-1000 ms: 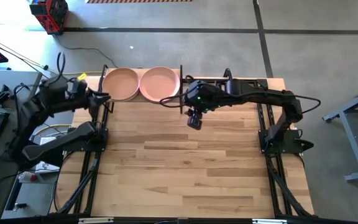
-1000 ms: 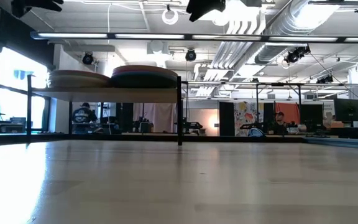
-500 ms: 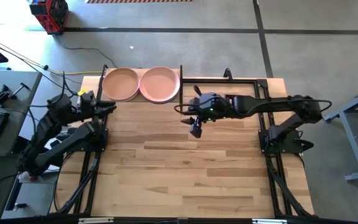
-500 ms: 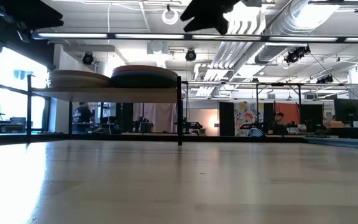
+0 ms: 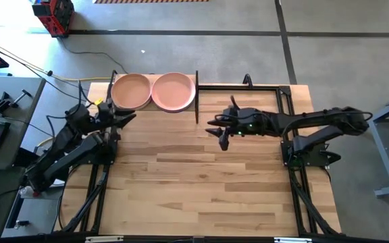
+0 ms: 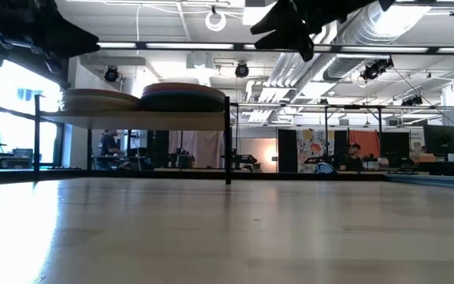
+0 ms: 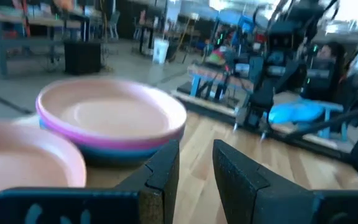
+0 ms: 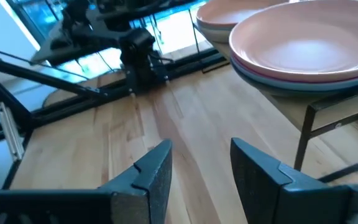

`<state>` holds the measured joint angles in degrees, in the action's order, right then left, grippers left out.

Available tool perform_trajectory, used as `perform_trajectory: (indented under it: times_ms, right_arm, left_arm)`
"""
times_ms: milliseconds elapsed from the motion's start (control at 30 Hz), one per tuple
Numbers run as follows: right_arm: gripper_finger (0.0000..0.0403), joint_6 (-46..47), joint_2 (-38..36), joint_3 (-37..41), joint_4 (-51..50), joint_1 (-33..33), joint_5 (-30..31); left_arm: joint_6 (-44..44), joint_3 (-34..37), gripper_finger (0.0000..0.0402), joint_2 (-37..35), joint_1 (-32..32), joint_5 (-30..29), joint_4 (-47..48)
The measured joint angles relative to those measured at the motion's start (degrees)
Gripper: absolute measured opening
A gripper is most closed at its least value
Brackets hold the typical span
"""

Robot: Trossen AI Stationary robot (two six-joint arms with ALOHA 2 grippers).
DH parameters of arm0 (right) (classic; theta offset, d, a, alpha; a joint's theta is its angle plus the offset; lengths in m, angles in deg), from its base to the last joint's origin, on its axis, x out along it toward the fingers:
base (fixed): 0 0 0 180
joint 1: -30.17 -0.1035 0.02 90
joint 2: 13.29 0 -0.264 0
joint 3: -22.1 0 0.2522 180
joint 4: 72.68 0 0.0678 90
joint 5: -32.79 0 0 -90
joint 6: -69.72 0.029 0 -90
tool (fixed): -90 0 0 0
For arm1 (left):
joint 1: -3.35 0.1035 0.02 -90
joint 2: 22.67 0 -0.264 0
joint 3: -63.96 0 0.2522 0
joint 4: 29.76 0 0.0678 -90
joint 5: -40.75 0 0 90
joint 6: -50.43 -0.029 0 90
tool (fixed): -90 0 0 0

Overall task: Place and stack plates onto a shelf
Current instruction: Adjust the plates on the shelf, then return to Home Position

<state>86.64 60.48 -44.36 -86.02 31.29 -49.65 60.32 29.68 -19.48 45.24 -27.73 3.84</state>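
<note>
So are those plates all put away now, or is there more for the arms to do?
It looks essentially finished. Two stacks of plates sit side by side on the shelf, and no plate shows on the tabletop. Nothing is in hand: the left hand and right hand are both open and empty, hovering clear of the shelf.

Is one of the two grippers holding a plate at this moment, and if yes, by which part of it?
Nothing is held. The left gripper and the right gripper are both open and empty above the table, and the two stacks of plates rest on the shelf.
</note>
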Motion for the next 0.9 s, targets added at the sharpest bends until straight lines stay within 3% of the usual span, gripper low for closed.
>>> perform_trajectory:
  times_ms: [167,367,667,900]
  right_arm:
    - [0.0145,0.85,-1.77,5.48,6.69,0.0,0.01]
    - [0.0145,1.42,-3.2,10.8,7.97,0.0,0.47]
    - [0.0145,1.04,-4.87,16.12,8.11,0.35,-0.3]
    - [0.0145,0.1,-4.91,19.02,7.87,3.39,-8.37]
  left_arm:
    - [1.39,5.43,0.0085,-0.03,0.0,-0.18,-7.92]
    - [-1.64,10.89,0.0085,-0.05,0.0,-0.76,-13.64]
    - [-4.53,12.29,0.0085,-0.05,0.0,-9.68,-13.77]
    - [-1.35,12.29,0.0085,-0.05,0.02,-9.0,-14.03]
